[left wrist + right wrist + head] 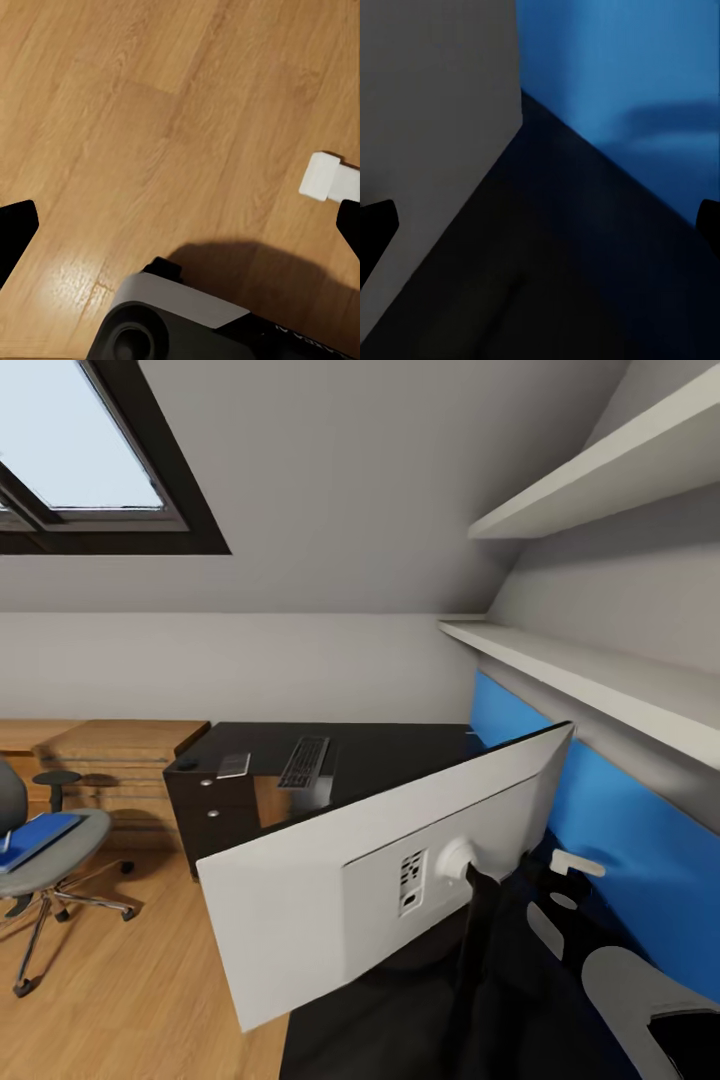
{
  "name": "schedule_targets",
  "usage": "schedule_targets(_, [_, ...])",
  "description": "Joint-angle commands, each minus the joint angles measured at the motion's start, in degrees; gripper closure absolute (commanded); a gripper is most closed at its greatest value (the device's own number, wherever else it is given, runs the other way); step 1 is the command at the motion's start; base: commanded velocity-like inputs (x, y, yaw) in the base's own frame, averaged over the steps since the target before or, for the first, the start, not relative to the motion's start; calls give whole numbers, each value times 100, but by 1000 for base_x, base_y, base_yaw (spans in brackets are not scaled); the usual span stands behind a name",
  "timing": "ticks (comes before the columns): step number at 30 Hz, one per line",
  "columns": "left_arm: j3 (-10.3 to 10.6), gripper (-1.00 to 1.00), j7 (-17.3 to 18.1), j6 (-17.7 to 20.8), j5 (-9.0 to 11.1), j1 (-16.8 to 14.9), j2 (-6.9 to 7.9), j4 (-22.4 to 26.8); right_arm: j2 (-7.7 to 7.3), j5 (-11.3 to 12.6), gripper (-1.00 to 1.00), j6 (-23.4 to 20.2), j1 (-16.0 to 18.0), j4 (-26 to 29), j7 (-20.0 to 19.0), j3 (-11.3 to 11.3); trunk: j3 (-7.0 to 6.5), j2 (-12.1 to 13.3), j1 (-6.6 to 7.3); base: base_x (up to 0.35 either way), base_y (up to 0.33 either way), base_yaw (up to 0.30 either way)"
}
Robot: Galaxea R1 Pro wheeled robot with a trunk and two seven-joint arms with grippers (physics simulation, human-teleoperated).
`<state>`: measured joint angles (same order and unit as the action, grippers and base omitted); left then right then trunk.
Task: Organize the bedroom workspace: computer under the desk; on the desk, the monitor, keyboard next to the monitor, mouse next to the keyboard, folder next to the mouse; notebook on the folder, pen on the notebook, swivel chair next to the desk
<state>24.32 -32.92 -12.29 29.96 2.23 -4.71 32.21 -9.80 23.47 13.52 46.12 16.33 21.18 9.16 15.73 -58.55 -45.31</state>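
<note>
- The desk point(400, 755) has a glossy black top. In the right wrist view it runs under the right fingers point(540, 225), up to a blue wall panel point(622, 82) ahead of them.
- The monitor point(380, 870) stands on the desk with its white back to the head camera, tilted. The right wrist view shows its pale back point(435, 135) just beside the right fingers. I judge it heavy, stiff, top-heavy and fragile at the screen; hold it by the stand or the lower edge, not the panel face.
- The chair point(45, 850) stands on the wood floor, well apart from both pairs of fingers, with the blue folder point(35, 840) lying on its seat. The folder looks light, flat and slippery; a pinch at one edge would suit.
- The keyboard point(304, 761) lies on the far part of the desk, with a small grey flat thing point(234, 764) beside it, too small to name.
- The left fingers point(180, 225) are spread wide and empty over bare floor point(150, 112), a view the head camera lacks. The right fingers are also wide, gripping nothing.
</note>
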Motion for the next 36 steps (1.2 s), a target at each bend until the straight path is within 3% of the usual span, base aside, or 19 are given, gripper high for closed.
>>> schedule_targets(1, [37,-100,-29,-34,61,-3,5,5,-4,55,-100,19,3,2,18,60,7,-5,-1,0,0,195])
schedule_targets(9, [37,-100,-29,-30,63,-3,5,5,-4,54,-100,19,3,2,17,60,20,-5,-1,0,0,165])
schedule_targets(36, [37,-100,-28,-34,58,-3,5,5,-6,53,-100,18,3,17,18,55,21,-5,-1,0,0,4])
